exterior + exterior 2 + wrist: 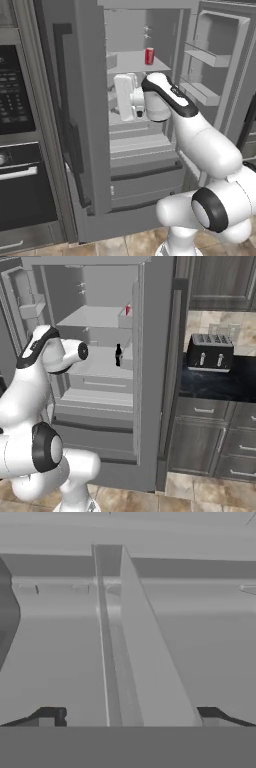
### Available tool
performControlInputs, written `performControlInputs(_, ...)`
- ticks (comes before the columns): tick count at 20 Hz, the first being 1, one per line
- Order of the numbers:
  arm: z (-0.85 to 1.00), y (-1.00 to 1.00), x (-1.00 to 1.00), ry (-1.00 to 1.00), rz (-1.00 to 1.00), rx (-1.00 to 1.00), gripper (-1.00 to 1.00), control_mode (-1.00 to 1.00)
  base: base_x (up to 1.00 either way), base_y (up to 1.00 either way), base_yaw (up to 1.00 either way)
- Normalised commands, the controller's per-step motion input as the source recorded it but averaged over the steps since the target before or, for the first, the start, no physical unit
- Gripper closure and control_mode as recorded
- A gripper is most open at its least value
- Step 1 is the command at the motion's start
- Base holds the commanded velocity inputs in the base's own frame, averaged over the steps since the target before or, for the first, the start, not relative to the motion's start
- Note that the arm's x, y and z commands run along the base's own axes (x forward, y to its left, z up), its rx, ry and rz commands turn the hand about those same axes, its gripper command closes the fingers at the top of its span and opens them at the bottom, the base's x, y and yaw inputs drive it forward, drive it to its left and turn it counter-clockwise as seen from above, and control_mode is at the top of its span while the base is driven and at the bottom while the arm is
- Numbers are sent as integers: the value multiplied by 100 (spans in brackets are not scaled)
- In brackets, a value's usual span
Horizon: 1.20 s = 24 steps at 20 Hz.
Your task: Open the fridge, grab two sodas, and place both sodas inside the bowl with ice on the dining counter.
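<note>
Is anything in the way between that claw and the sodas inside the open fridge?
Nothing visible blocks them. The fridge doors stand open. The red can sits on the upper shelf, the dark bottle on the shelf below, both in the open. The claw is open, in front of the fridge, and holds nothing.

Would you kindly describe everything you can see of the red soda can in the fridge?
The red can is small and cylindrical, red with a pale band or lettering too blurred to read, and looks like metal. It stands upright on the upper white shelf of the open fridge, toward the shelf's right side. Nothing but the shelf touches it. In the right base view just a red sliver shows past the door edge. The open gripper sits lower, well clear of it.
</note>
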Motion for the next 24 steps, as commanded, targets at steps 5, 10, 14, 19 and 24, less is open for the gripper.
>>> performControlInputs(5,-10,100,-33,0,10,0,-100,-100,0,0,0)
performControlInputs(10,-10,100,-38,0,10,0,-100,-100,0,0,0)
performControlInputs(14,-1,100,-10,1,7,0,-100,-100,0,0,0)
performControlInputs(19,0,96,15,7,1,0,-100,-100,0,0,0)
performControlInputs(24,1,81,8,3,0,-2,-100,-100,0,0,0)
